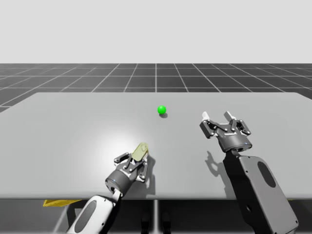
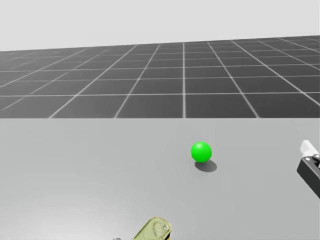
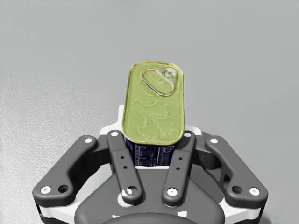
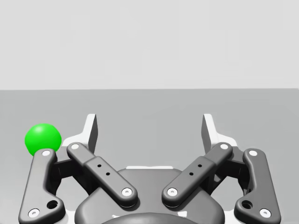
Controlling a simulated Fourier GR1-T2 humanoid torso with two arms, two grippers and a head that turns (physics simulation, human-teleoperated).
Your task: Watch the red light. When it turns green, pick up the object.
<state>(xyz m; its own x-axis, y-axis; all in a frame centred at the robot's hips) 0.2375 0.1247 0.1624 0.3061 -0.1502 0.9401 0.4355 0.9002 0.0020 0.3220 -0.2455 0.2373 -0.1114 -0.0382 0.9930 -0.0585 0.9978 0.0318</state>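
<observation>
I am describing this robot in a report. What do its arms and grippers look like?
Both the left gripper and the right gripper are dark grey linkages of jointed bars with silver rivets, white fingertip pads and a rounded base. The left forearm is white with a dark oval panel; the right forearm is dark grey with a black one.

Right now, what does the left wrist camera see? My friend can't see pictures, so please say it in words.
My left gripper is shut on a rectangular can, which has a greenish-gold lid with a pull tab facing the camera, and dark blue sides. Behind it lies the plain grey table.
</observation>
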